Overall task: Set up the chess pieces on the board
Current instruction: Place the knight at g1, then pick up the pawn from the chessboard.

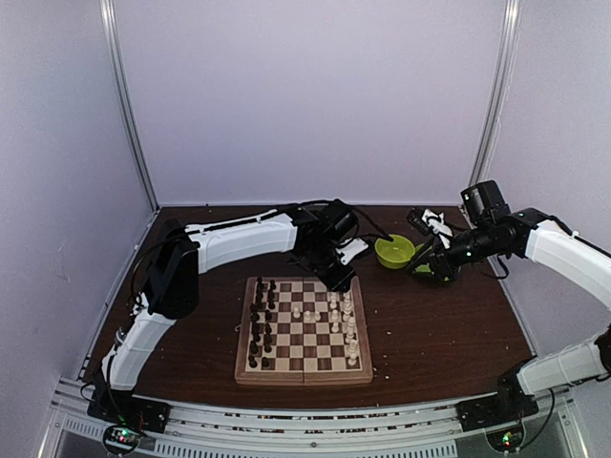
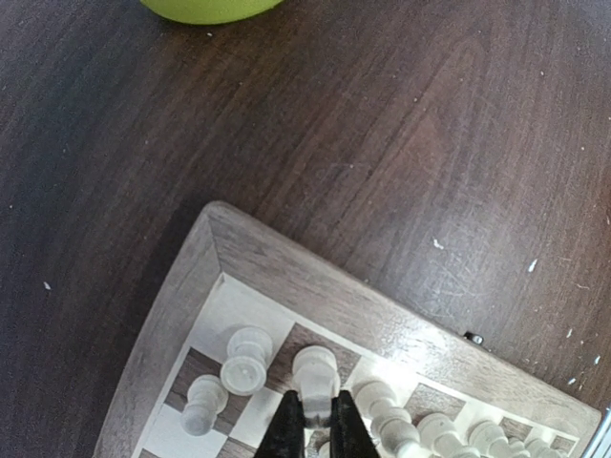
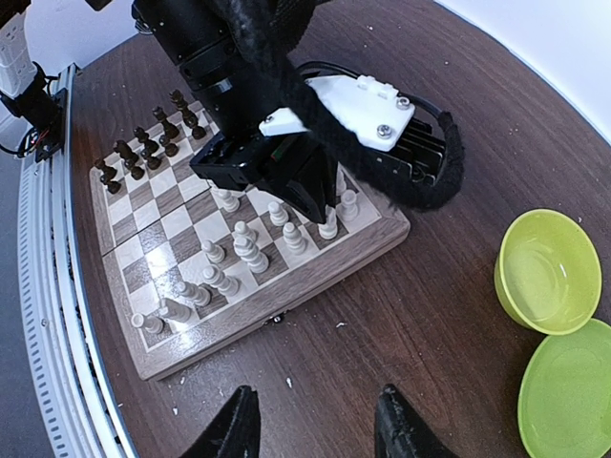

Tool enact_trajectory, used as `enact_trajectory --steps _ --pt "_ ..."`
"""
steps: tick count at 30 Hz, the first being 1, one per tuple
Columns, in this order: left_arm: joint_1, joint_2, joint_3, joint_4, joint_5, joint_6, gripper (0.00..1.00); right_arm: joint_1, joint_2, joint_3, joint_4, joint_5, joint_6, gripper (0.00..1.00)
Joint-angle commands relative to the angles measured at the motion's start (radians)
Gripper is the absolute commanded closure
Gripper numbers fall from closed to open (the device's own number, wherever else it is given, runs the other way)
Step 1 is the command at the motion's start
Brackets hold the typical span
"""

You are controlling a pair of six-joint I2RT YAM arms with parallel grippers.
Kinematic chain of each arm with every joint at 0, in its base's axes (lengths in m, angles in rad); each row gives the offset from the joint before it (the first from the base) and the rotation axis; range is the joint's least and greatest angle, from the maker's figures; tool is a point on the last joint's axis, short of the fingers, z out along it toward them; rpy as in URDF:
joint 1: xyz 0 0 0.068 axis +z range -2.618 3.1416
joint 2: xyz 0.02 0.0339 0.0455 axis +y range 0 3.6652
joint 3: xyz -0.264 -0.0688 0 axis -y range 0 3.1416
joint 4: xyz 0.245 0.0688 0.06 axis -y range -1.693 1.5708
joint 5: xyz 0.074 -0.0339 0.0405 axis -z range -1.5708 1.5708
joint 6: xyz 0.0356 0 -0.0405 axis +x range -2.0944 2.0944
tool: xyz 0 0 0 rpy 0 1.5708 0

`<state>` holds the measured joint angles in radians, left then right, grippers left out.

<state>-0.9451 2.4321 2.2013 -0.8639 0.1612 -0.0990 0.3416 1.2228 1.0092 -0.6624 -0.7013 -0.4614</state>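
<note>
The wooden chessboard (image 1: 304, 329) lies at the table's middle front. Dark pieces (image 1: 260, 324) stand along its left side and cream pieces (image 1: 347, 324) along its right. My left gripper (image 2: 315, 425) is over the board's far right corner, shut on a cream piece (image 2: 317, 374) that stands on a dark square by the border. Another cream piece (image 2: 245, 359) stands on the corner square beside it. In the right wrist view the left gripper (image 3: 325, 215) pinches that piece (image 3: 328, 227). My right gripper (image 3: 315, 425) is open and empty above bare table right of the board (image 3: 286, 296).
A green bowl (image 1: 394, 251) and a green plate (image 1: 425, 267) sit behind the board's right side; both show in the right wrist view, bowl (image 3: 547, 272) and plate (image 3: 571, 401). White crumbs (image 2: 437, 244) dot the dark table. Purple walls enclose the cell.
</note>
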Motion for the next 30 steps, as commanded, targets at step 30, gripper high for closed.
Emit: enact_trajectory --steps 30 --pt "0.008 -0.3 -0.055 0.057 -0.098 -0.013 0.73 -0.007 -0.018 0.027 -0.001 -0.005 0.009 0.59"
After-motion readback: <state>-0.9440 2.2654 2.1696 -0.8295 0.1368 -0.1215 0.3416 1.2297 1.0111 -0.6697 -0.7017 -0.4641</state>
